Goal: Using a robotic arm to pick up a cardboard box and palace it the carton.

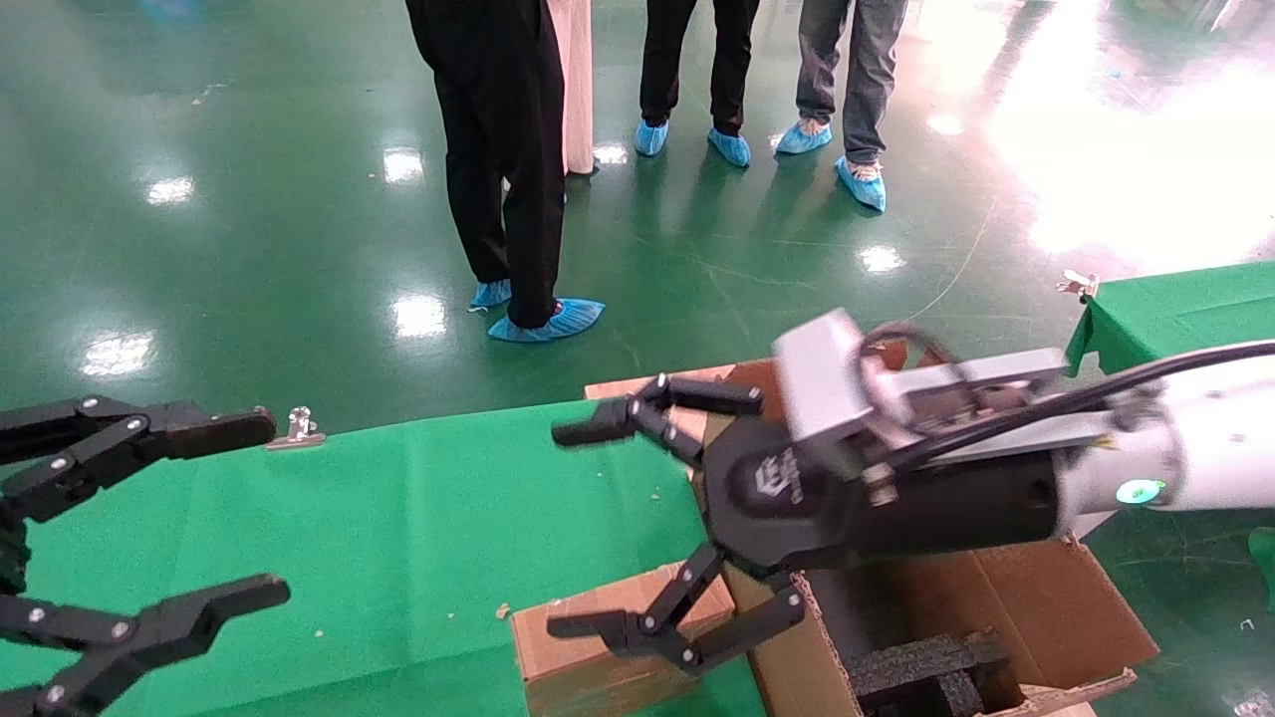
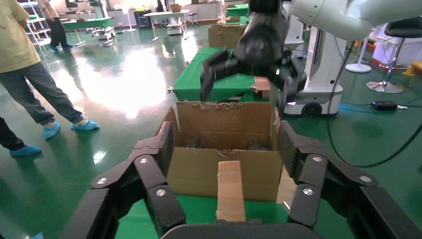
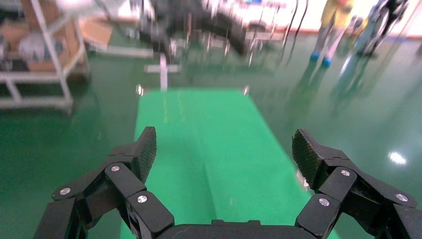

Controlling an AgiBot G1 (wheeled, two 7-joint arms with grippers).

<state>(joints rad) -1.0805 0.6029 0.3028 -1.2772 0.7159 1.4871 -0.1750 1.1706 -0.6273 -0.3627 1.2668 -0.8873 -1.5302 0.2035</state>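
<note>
1. While the right gripper (image 1: 583, 528) hangs at centre frame in the head view, its fingers are spread wide and hold nothing; one fingertip (image 1: 588, 431) is over the green cloth, the other over the cardboard box.
2. Robotic arm (image 1: 1195, 438), white with a black wrist, enters from the right side of the frame and crosses above the carton (image 1: 1056, 607).
3. Cardboard box (image 1: 598, 647) lies on the green table (image 1: 398, 538) at lower centre, touching the carton's near wall; its lower end is cut by the frame bottom.
4. Left wrist view: the box (image 2: 231, 191) sits lengthwise against the carton's (image 2: 199, 172) front wall, with the right gripper (image 2: 244, 74) above the ragged flaps.
5. Carton is open-topped, with black foam (image 1: 926, 667) inside at lower right.
6. Left gripper (image 1: 269, 508) sits at the lower left frame edge, jaws wide, empty, well apart from the box; bare green cloth lies between them.
7. Metal clip (image 1: 297, 428) marks the table's far edge; beyond it, green floor and people's legs (image 1: 508, 179) in the upper frame.
8. Right wrist view: open table (image 3: 209, 149) ahead between the spread fingers (image 3: 144, 149).
</note>
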